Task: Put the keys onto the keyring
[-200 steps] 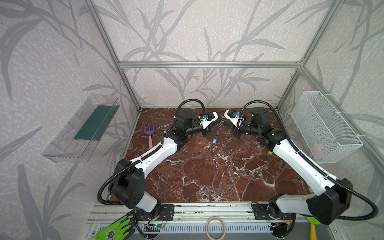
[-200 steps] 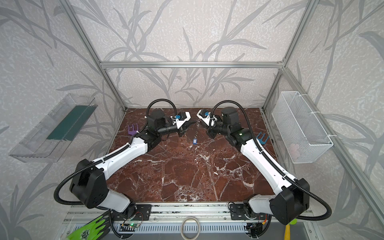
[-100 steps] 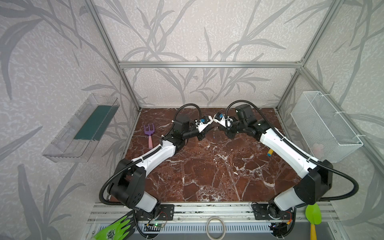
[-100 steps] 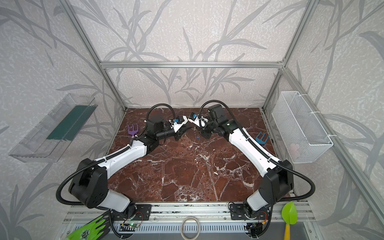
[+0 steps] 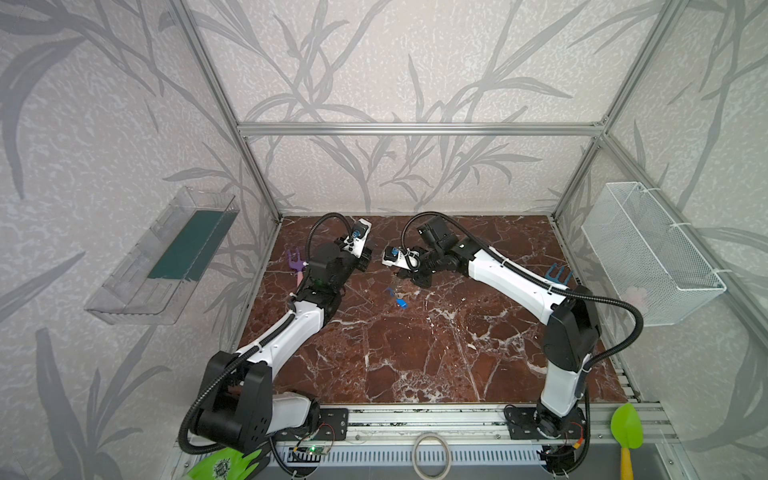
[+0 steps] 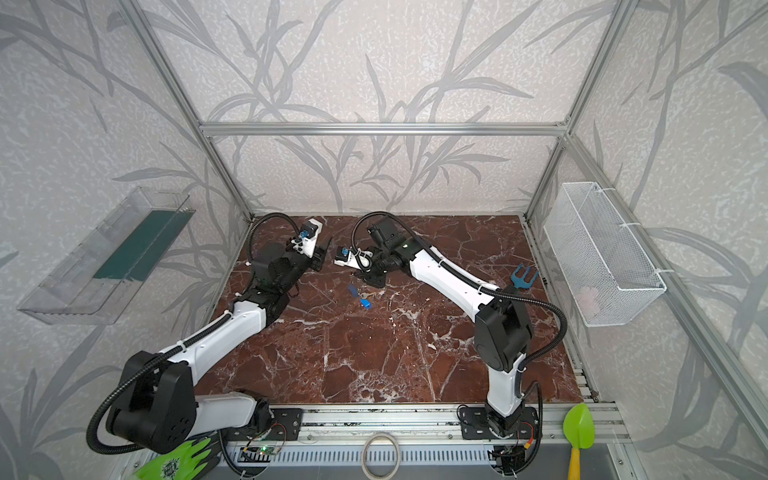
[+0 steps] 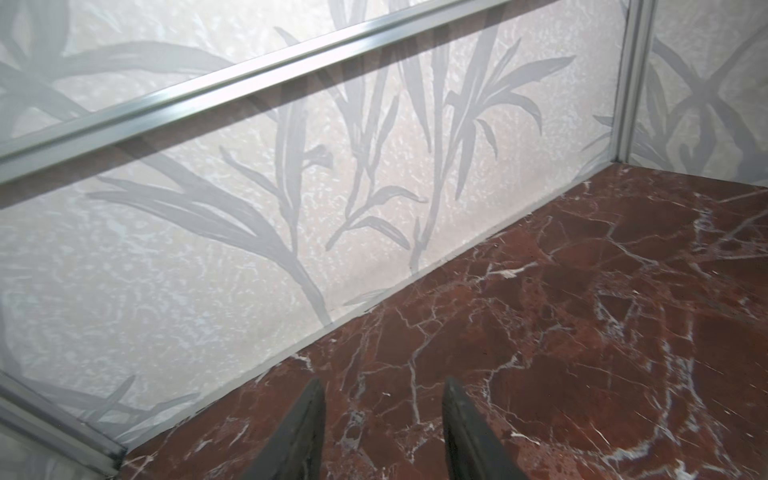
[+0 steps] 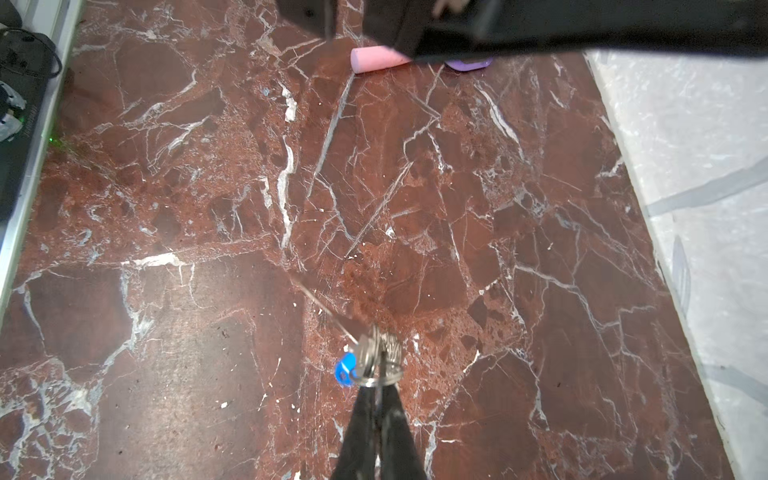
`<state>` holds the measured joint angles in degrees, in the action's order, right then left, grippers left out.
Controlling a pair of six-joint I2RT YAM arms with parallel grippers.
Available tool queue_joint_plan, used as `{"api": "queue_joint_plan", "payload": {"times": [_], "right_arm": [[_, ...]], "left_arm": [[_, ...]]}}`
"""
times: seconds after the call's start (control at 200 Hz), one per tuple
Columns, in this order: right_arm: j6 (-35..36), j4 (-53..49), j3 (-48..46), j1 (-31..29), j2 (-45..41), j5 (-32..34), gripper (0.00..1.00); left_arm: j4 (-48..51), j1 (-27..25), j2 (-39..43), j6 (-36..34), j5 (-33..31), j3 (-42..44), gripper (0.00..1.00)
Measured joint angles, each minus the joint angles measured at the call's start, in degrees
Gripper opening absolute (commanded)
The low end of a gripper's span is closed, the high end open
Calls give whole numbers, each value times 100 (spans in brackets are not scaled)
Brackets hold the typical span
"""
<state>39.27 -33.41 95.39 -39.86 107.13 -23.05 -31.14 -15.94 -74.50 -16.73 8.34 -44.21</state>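
2 grippers work near the middle of the worktop, and only 1 carries anything. Take the purple rake as the marker. The left gripper sits a little way from it toward the middle, jaws clearly apart with nothing between them. It points at the back wall rather than at the work, so it seems to be standing clear to avoid snagging the metal.

Farther from the rake is the keyring. The right gripper pinches it at its small loops, with the jaws closed tight on it. Gripping at the loop edge looks deliberate, since it leaves the rest of the metal free to take a key.

The blue-tagged key lies against the keyring and appears to be threaded on already, though blur hides the join. The 2nd key I cannot make out. I also cannot tell whether the bundle rests on the worktop or hangs just above it.
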Motion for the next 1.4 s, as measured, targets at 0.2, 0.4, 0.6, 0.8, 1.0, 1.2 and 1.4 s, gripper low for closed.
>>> {"api": "queue_joint_plan", "payload": {"times": [0.2,0.4,0.6,0.8,1.0,1.2,1.4], "right_arm": [[164,-133,-929,190,-284,608,0],[527,-496,-1770,380,-455,1526,0],[887,-411,-2557,745,-455,2205,0],[1141,-83,-3108,1051,-361,2763,65],[310,935,-3504,1471,-758,2583,99],[-1364,3727,-5582,2889,-2564,1945,99],[-2433,5899,-6953,3303,-2656,1705,99]], "left_arm": [[-15,0,-192,-11,-247,2,47],[83,-26,-706,-17,-247,-48,47],[114,-83,-1027,39,-262,-133,48],[173,-87,-1043,186,-562,-107,53],[284,44,-555,501,-1620,619,78],[-131,702,-437,1029,-2675,1576,80],[-1021,1250,-1333,1423,-2771,2107,81]]}}
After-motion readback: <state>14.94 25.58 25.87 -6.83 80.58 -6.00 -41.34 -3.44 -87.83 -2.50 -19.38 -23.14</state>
